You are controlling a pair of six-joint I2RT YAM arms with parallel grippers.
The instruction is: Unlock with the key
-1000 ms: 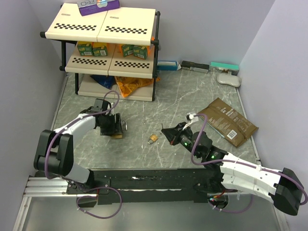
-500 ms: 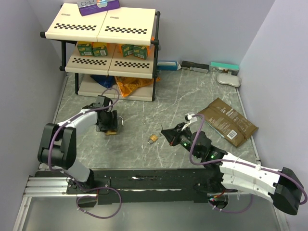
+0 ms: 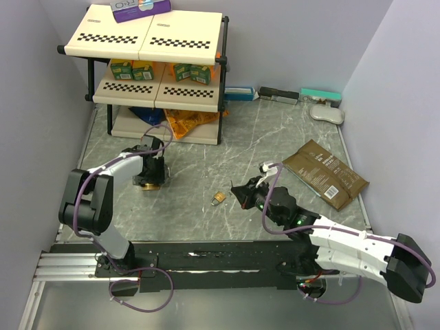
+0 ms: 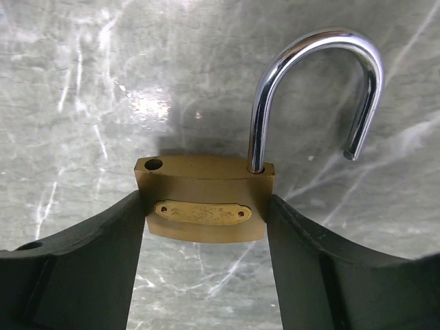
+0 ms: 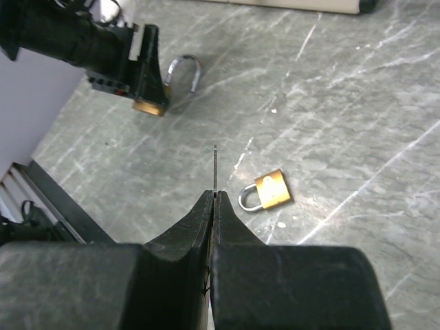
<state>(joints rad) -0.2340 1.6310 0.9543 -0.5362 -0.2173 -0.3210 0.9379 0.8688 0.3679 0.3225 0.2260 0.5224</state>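
**A:** What does this step need to go well?

**B:** On the grey marbled table [image 3: 275,137], the left gripper [image 4: 205,213] is clamped on the body of the larger brass padlock [image 4: 199,180]. Its steel shackle has one end out of its hole, so I judge that lock is already open. The smaller brass padlock [image 5: 269,190] lies flat near the table's middle, touching neither arm, and its shackle looks seated. The right gripper [image 5: 213,201] hangs near that small lock, pinched together on the slim dark metal key [image 5: 214,168]. No view shows a keyhole. My advice is to find the keyhole first, line the blade up square with it, and brace the lock so it cannot skid.

**A:** And how does the key look?

**B:** It is a hair-thin dark sliver seen edge-on, poking straight out past the closed fingertips. It is far smaller than either lock, and its teeth are too fine to make out.
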